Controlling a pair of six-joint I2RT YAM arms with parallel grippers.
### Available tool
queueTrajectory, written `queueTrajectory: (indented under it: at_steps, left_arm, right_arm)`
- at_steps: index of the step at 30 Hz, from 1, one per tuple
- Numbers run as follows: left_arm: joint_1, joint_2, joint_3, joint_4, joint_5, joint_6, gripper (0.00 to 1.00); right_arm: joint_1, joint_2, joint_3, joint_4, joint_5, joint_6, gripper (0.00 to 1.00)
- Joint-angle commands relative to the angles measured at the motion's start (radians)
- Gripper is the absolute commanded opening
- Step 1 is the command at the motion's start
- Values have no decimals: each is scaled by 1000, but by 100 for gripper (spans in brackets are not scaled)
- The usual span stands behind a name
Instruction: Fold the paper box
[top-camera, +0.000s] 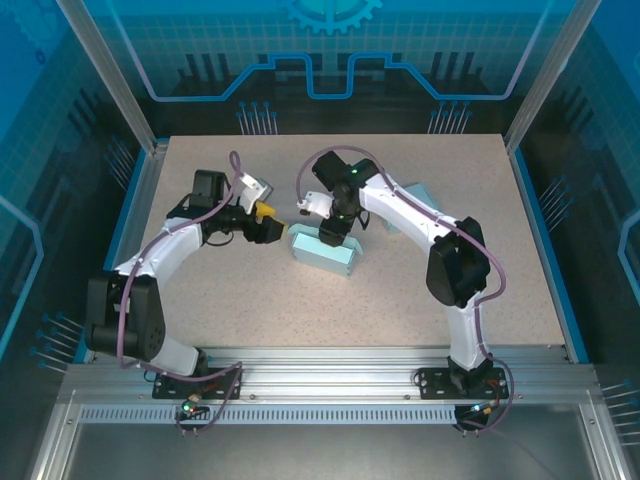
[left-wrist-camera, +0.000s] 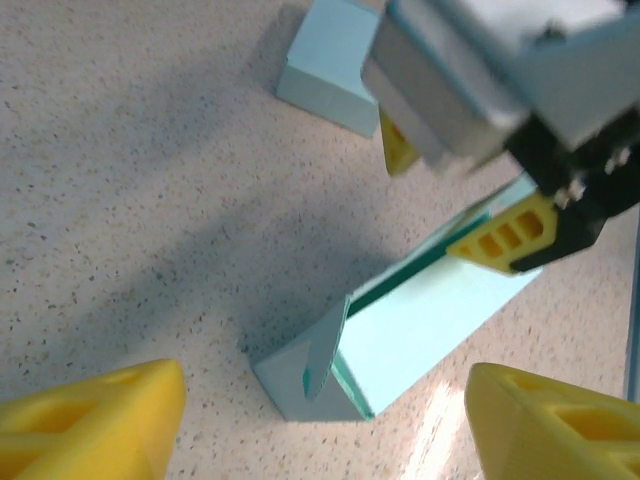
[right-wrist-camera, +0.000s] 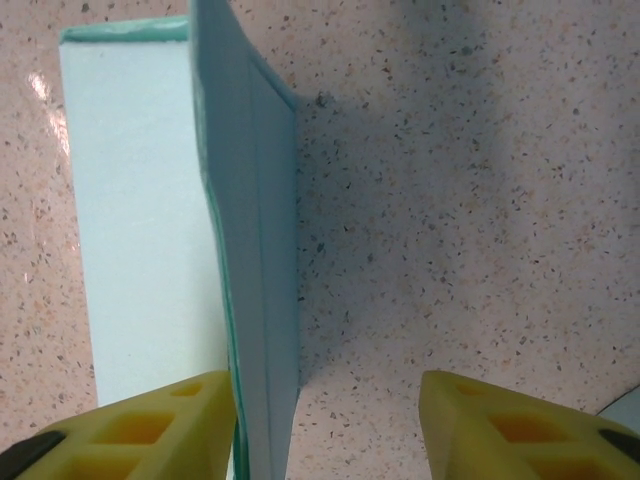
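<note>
I've right gripper (top-camera: 333, 232) astride upright flap (right-wrist-camera: 250, 200) of paper box (top-camera: 323, 252), jaws parted, unclamped, likely to guide the fold | left gripper (top-camera: 270, 222) agape, empty, left of it, probably for bracing

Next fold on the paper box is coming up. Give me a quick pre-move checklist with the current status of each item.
1. Paper box resting on the table: ok.
2. Right gripper open around the upright flap, not pinching it: ok.
3. Whether that flap touches a right finger: cannot tell.
4. Left gripper open with nothing in it, short of the box: ok.
5. End flap at the box's near corner closed: not ok, it stands loose.
6. Second pale blue piece apart from the box: ok.
</note>
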Motion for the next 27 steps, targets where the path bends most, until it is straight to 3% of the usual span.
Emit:
queueTrajectory:
  at_steps: [1,8,18,27]
  left_arm:
    - [-14,25,43,-106,-1,127,70]
    - [-105,35,61,-110,-155,124,52]
    - [-127,11,40,-58,-191,48,51]
    - [-153,54,90,-142,-198,81,41]
  right_arm:
    - [-13,9,35,-14,-23,15,57]
    - [-16,-93,63,1,10,137,59]
    - [-72,-434,-212,108,221,580,54]
    - [-143,-568,-523,215,17,779,47]
